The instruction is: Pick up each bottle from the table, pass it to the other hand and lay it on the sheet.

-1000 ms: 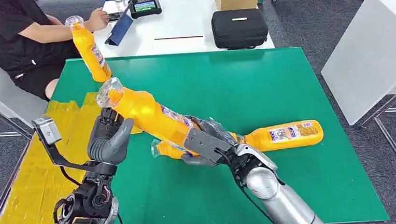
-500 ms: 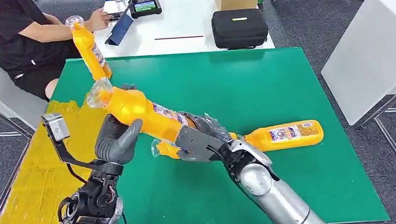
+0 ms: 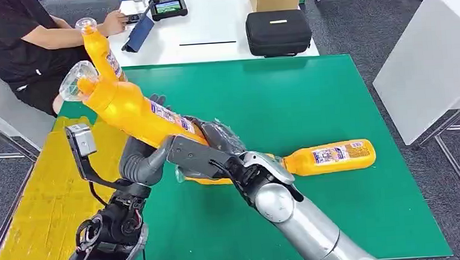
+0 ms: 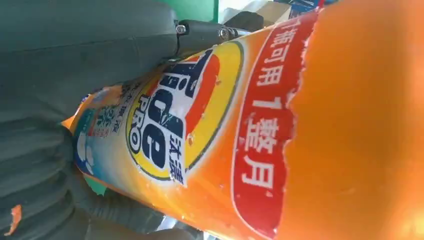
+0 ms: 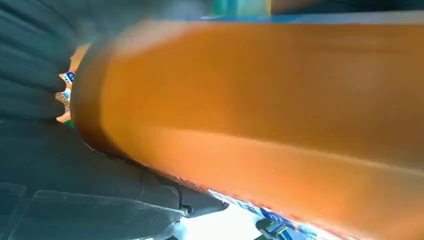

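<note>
Orange bottle (image 3: 131, 109) hangs tilted over the green table's (image 3: 309, 89) left edge, base gripped by the right hand (image 3: 208, 152), left hand (image 3: 142, 162) curled beneath. Fingers mostly hidden. Yellow sheet (image 3: 36, 208) lies alongside.

We logged: one orange bottle (image 3: 131, 109), tilted, gripped by right robot hand (image 3: 208, 152) and left robot hand (image 3: 142, 162); second bottle (image 3: 329, 156) lying on green worktop (image 3: 310, 95); yellow sheet (image 3: 37, 214) alongside.
</note>
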`<action>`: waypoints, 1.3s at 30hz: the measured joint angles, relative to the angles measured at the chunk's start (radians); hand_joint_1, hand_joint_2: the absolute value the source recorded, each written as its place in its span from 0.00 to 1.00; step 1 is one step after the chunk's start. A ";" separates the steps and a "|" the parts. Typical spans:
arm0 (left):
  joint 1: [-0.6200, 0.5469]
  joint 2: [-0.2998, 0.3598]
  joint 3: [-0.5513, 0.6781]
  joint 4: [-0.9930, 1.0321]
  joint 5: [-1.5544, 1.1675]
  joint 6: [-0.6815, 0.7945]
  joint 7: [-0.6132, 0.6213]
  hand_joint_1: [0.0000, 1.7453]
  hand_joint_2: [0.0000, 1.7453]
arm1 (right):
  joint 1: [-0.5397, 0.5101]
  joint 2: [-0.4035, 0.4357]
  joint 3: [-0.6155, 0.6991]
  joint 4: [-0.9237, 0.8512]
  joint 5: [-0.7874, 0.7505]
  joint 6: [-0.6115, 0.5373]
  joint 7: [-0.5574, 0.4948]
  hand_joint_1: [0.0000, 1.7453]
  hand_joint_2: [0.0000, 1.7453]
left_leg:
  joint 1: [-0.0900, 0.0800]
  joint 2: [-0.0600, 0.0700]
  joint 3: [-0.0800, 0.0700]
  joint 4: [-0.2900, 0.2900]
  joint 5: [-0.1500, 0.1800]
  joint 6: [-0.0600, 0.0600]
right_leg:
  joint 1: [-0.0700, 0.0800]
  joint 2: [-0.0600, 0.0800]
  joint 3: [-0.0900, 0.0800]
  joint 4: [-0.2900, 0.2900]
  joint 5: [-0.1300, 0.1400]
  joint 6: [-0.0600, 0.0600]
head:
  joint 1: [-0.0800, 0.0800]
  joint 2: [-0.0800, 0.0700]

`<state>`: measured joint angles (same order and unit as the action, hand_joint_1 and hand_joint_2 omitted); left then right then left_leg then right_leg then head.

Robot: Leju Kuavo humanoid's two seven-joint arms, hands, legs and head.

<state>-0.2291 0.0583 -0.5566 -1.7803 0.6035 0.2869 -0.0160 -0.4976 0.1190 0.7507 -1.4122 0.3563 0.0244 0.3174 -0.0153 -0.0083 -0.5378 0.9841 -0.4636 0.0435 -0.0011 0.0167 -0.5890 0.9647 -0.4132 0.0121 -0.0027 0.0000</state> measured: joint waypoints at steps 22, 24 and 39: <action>0.045 0.032 -0.011 -0.016 -0.005 0.137 -0.114 1.00 1.00 | -0.057 0.013 0.132 0.057 -0.061 0.015 -0.003 1.00 1.00 | 0.000 0.000 -0.001 0.000 0.000 0.000 | 0.000 0.000 -0.001 0.000 0.000 0.000 | 0.000 0.000; 0.057 0.037 -0.008 -0.021 -0.006 0.141 -0.122 1.00 1.00 | -0.066 0.013 0.148 0.068 -0.067 0.015 -0.003 1.00 1.00 | 0.000 0.000 -0.001 0.000 0.000 0.000 | 0.000 0.000 -0.001 0.000 0.000 0.000 | 0.000 0.000; 0.097 0.053 0.005 -0.033 -0.028 0.144 -0.147 1.00 1.00 | -0.075 0.013 0.182 0.099 -0.068 0.016 -0.008 0.00 1.00 | 0.000 0.000 -0.002 0.000 0.000 0.000 | 0.000 0.000 -0.002 0.000 0.000 0.000 | 0.000 0.000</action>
<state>-0.1317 0.1110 -0.5520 -1.8136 0.5756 0.4311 -0.1625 -0.5727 0.1320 0.9323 -1.3134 0.2880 0.0404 0.3098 -0.0155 -0.0082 -0.5394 0.9841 -0.4635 0.0435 -0.0012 0.0166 -0.5905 0.9645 -0.4132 0.0121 -0.0027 0.0000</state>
